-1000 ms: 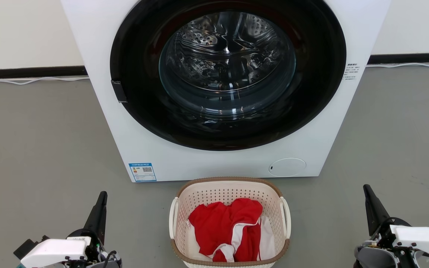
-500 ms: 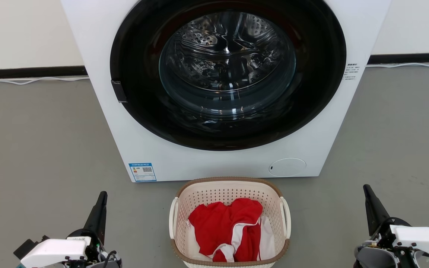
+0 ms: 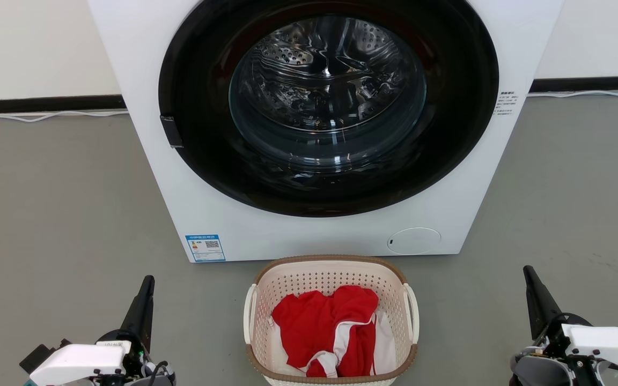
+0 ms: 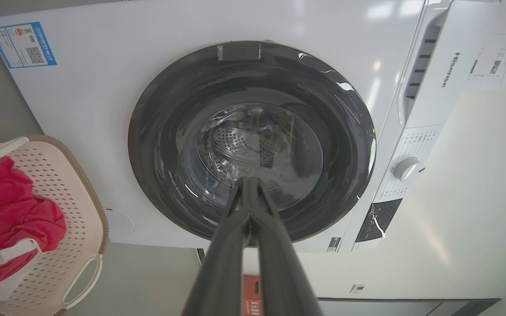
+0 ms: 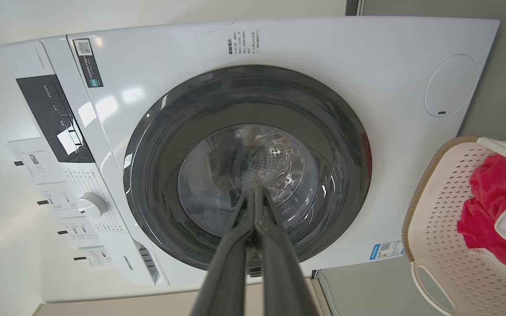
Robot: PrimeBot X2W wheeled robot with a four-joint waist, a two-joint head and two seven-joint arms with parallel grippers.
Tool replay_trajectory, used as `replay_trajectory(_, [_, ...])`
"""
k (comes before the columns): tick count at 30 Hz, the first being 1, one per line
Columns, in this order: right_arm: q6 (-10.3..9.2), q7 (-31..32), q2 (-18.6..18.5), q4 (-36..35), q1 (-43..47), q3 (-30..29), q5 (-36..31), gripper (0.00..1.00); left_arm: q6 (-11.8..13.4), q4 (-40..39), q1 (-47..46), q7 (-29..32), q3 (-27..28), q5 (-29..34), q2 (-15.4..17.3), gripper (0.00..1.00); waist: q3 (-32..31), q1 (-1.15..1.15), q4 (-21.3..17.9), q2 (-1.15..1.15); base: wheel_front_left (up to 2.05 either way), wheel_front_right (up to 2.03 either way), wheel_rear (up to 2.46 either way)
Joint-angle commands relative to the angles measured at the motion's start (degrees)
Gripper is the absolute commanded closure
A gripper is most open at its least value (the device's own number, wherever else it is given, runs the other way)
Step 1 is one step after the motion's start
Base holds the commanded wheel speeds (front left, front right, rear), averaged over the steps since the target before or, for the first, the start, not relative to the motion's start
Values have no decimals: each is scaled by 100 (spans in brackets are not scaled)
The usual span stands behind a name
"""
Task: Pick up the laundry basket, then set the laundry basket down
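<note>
Nothing had shifted over the last second: the laundry basket [image 3: 330,259] sat on the floor [image 3: 46,214] against the washing machine [image 3: 126,53], flanked by the left gripper [image 3: 145,295] and right gripper [image 3: 532,284], both clenched empty, pickup apparently unstarted.

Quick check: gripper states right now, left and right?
Left gripper: closed, holding nothing.
Right gripper: closed, holding nothing; the cream-white perforated plastic laundry basket is untouched.
</note>
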Motion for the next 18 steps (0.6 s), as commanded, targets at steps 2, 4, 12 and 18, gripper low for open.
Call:
replay_trajectory(2, [43,42,-21,-158,-246,112,-50,100,-84,-147,-321,35,164,11,57,100,0,0,0,0,0,0,0])
replay_trajectory(4, [43,42,-21,-158,-246,112,-50,100,-84,-147,-321,35,164,11,57,100,0,0,0,0,0,0,0])
replay_trajectory(12, [43,42,-21,-158,-246,112,-50,100,-84,-147,-321,35,164,11,57,100,0,0,0,0,0,0,0])
replay_trajectory(18, [43,42,-21,-158,-246,112,-50,100,-84,-147,-321,35,164,11,57,100,0,0,0,0,0,0,0])
